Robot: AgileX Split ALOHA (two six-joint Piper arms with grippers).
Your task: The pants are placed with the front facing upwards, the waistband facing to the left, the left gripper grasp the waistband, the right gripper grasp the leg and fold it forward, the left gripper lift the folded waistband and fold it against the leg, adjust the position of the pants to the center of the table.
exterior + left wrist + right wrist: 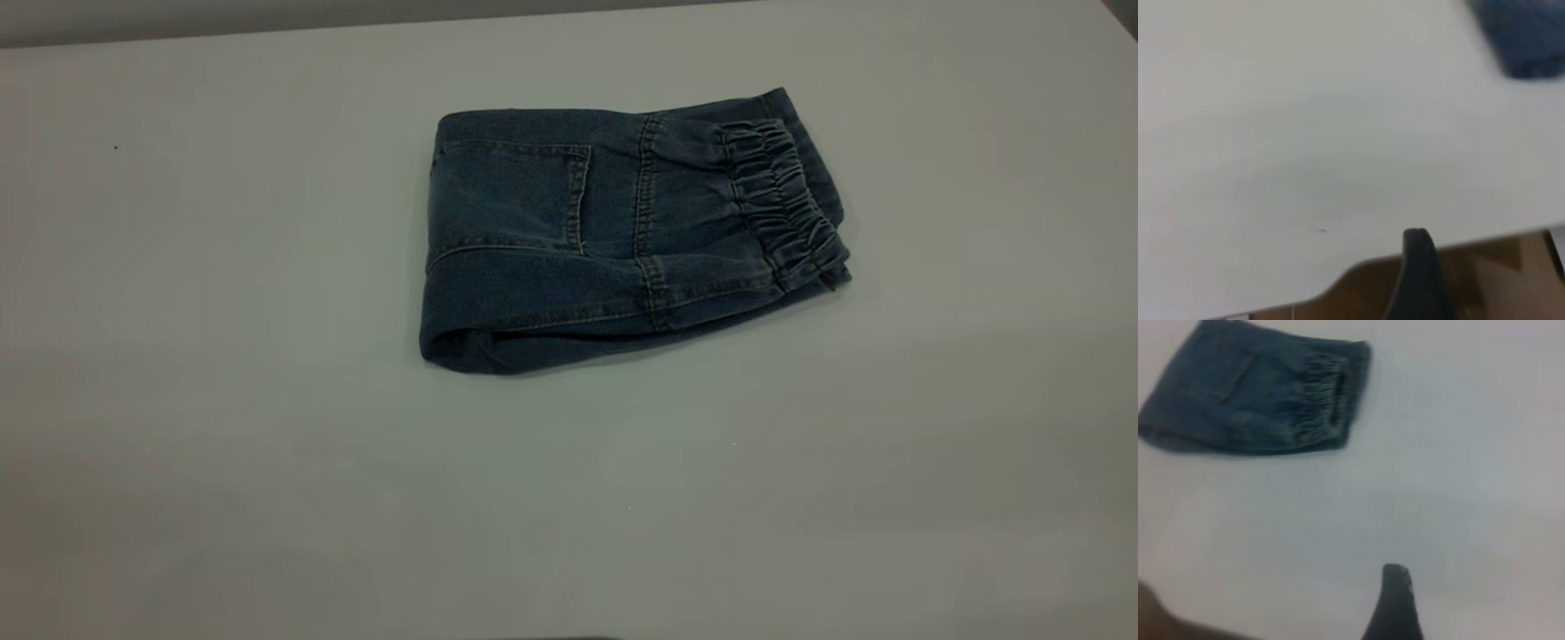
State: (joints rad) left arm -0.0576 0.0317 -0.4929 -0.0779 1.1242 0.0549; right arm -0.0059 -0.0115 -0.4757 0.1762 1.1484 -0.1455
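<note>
Only the exterior view shows the pants [622,236] whole: a folded denim bundle lying flat on the pale table [222,400], in the upper middle of the frame and a little right of centre, with neither arm in sight. Its long axis runs left to right; the gathered elastic waistband [787,204] is at the right end, the rounded fold at the left, and a patch pocket [511,196] faces up. The left wrist view catches just a blurred blue corner of the pants [1521,37] at the upper right of the frame, cut off by the edge, plus the table's near edge with brown beyond it, which no other view shows. There the left gripper [1421,273] appears as one dark finger at the bottom, well apart from the cloth. The right wrist view holds the bundle at upper left [1258,393], and the right gripper [1395,603] likewise shows a single dark finger over bare table. With one finger visible each, I cannot tell whether either set of jaws is apart or together.
</note>
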